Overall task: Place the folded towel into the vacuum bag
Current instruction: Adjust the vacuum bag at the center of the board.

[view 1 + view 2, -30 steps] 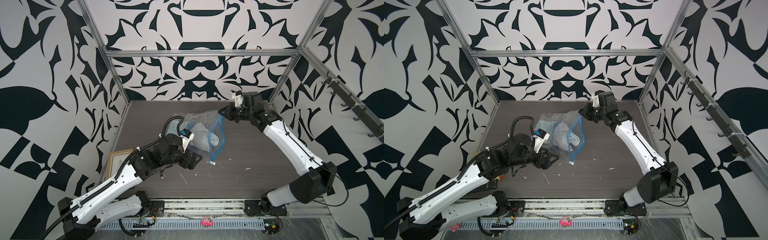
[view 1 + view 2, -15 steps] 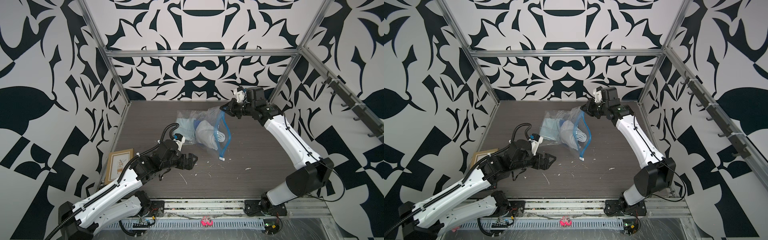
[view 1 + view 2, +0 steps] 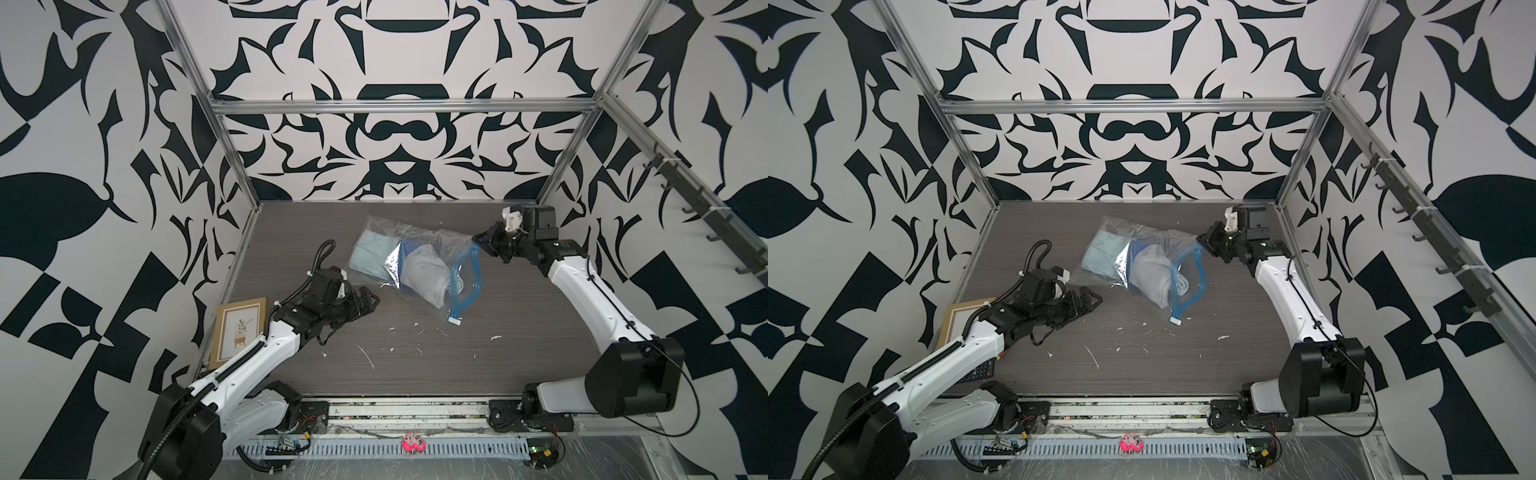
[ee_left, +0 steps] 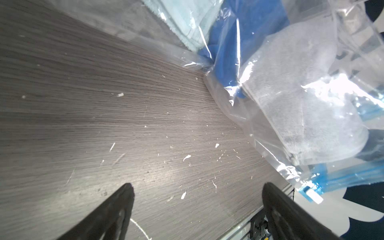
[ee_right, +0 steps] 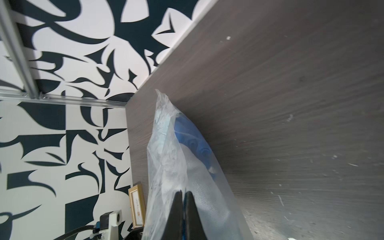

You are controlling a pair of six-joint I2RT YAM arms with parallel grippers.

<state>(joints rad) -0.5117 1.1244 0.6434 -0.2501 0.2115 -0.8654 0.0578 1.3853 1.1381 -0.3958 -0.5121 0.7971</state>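
Observation:
The clear vacuum bag (image 3: pixel 419 239) (image 3: pixel 1144 237) lies crumpled mid-table in both top views, its blue zip strip (image 3: pixel 471 282) (image 3: pixel 1198 274) looping at the right end. Inside, near the mouth, sits the folded towel (image 3: pixel 426 274) (image 3: pixel 1150 270) (image 4: pixel 295 99), pale grey-white. A blue cloth and a pale blue towel (image 3: pixel 370 257) lie deeper in. My right gripper (image 3: pixel 478 242) (image 3: pixel 1202 242) (image 5: pixel 184 193) is shut on the bag's upper edge and holds it up. My left gripper (image 3: pixel 371 298) (image 3: pixel 1094 298) (image 4: pixel 197 187) is open and empty, just off the bag's near-left side.
A gold-framed picture (image 3: pixel 241 328) (image 3: pixel 961 322) leans at the table's left edge beside my left arm. A dark keypad (image 3: pixel 980 370) lies under that arm. White crumbs (image 3: pixel 368 357) dot the front of the wooden table (image 3: pixel 519 340). A hook rail (image 3: pixel 706 220) runs along the right wall.
My left gripper has dropped lower beside the bag, shifting slightly left, and opened fully. My right gripper has pulled the bag's edge rightwards.

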